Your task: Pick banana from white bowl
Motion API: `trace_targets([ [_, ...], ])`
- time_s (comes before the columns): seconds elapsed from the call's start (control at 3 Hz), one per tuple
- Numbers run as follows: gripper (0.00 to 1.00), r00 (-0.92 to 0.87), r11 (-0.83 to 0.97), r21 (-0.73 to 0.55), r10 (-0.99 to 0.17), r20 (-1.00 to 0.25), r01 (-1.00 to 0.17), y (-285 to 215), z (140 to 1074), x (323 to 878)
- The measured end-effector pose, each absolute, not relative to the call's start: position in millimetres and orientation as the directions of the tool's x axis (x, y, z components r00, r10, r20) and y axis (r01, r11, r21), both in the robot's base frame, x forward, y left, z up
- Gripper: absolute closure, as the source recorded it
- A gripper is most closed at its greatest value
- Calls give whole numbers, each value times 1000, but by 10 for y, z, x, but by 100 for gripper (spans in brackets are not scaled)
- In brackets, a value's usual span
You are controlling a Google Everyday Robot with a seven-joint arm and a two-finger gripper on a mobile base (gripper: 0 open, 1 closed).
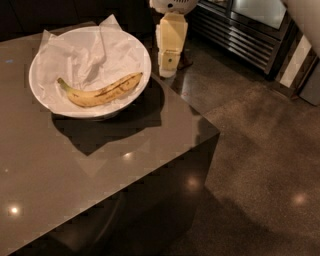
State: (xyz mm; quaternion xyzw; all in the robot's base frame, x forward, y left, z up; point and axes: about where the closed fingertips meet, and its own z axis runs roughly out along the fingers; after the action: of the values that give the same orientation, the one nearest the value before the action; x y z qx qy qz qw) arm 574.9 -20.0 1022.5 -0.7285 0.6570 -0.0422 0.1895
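The banana (102, 91) is yellow with brown streaks. It lies across the near side of the white bowl (46, 99), on crumpled white paper (85, 55), with its stem to the left. The bowl stands on the dark table (90, 170), near the far right edge. My gripper (168, 67) is cream-coloured and hangs down from the top of the view. It is just right of the bowl's rim and beyond the table's edge, apart from the bowl and the banana.
The table's right corner (216, 134) drops off to a polished concrete floor (265, 150). A metal appliance with a slatted grille (240, 35) stands at the back right. The arm's wrist (172, 5) enters from the top.
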Motion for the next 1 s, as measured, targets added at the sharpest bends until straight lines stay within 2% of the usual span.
trace_targets([
  [0.33,0,137,-60,-349,-970,-199,-935,-164,10248,5780],
  [1.0,0,176,-97,-293,-950,-256,-951,113,10141,6033],
])
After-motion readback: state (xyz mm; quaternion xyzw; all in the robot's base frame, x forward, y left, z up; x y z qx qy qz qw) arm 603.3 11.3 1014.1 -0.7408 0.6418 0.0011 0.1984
